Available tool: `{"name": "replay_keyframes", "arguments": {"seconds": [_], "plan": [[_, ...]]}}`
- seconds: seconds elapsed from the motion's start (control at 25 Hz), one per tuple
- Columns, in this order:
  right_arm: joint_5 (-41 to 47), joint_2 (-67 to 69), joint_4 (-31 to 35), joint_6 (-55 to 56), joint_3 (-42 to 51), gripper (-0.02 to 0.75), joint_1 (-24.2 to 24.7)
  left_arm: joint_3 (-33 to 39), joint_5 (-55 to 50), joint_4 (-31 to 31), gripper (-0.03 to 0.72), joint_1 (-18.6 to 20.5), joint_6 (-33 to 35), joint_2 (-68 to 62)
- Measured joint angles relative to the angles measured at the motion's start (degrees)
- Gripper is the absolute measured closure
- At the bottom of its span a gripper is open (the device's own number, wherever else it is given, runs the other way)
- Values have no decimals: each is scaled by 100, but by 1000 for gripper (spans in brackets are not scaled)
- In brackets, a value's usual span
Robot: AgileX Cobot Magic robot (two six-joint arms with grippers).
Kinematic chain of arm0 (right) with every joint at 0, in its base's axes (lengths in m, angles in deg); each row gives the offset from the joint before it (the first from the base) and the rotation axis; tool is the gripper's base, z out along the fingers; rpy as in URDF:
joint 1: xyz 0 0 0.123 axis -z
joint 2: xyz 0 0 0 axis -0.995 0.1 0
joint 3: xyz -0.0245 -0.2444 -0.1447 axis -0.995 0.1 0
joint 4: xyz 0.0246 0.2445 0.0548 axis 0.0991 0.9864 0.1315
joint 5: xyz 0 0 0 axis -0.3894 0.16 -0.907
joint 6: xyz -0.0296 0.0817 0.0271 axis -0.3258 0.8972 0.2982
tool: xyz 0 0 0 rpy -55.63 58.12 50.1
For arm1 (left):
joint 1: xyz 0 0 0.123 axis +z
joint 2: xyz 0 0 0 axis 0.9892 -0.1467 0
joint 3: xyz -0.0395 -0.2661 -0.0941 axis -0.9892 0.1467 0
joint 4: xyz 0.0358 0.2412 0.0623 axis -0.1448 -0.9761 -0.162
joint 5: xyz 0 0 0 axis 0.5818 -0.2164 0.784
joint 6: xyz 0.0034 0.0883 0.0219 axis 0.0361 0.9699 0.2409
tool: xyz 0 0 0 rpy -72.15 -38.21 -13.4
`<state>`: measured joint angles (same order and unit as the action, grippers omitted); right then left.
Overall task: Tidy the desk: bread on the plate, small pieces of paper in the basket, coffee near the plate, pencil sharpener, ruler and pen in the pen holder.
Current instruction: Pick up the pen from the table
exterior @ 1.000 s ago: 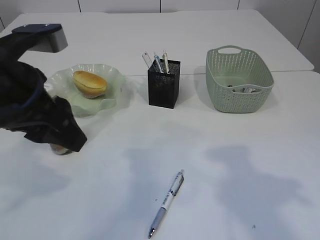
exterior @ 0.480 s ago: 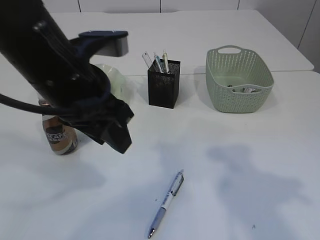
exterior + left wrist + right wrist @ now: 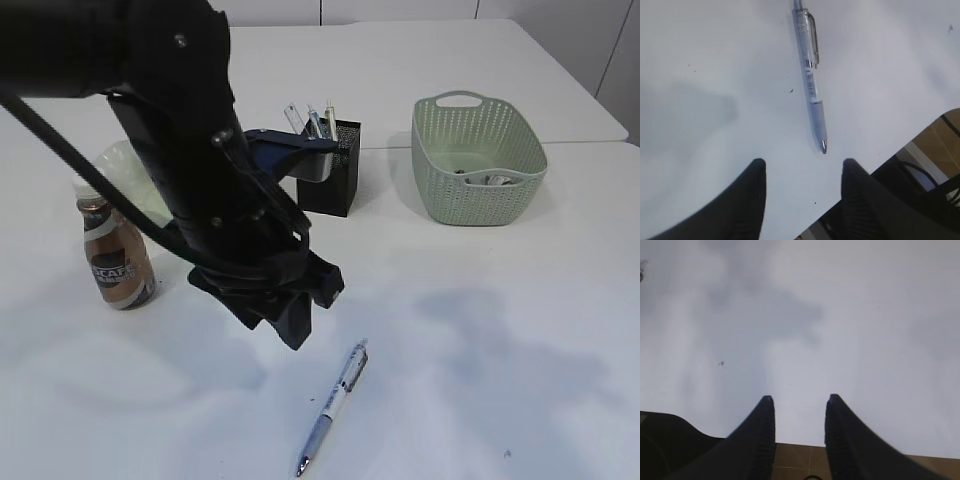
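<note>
A pale blue pen [image 3: 335,405] lies on the white desk [image 3: 520,340] near the front. My left gripper [image 3: 308,318] hangs open just up and left of it. In the left wrist view the pen [image 3: 810,80] lies ahead of the open, empty left gripper [image 3: 802,167]. The coffee [image 3: 118,262] stands upright at the left, beside the plate [image 3: 122,168], which the arm mostly hides. The bread is hidden. The pen holder [image 3: 340,180] holds several pens. The basket [image 3: 478,160] holds small pieces of paper [image 3: 490,179]. My right gripper [image 3: 799,399] is open over bare desk.
The left arm [image 3: 190,150] crosses the left and middle of the exterior view and blocks the plate and part of the pen holder. The left wrist view shows the desk's front edge [image 3: 880,165] close to the pen's tip.
My left arm has swung right, away from the coffee beside the plate, to just above the pen. The coffee now stands free. The right gripper has not moved.
</note>
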<state>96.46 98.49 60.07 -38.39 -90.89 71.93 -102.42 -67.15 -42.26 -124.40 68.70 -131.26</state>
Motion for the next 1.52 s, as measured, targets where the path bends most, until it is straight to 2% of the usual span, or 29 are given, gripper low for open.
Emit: {"name": "replay_keyframes", "arguments": {"seconds": [0.32,1.08,1.28,1.52], "plan": [[-13,0,-93,47,0,457,0,-462,73,-273,345,-268,-410,-685],[-54,0,-151,95,0,457,0,-694,715,-432,345,-382,-821,-1625],[-54,0,-151,95,0,457,0,-1090,547,-536,345,-395,-846,-1995],[-67,0,-164,95,0,457,0,-1540,298,-968,345,-546,-1232,-2313]]}}
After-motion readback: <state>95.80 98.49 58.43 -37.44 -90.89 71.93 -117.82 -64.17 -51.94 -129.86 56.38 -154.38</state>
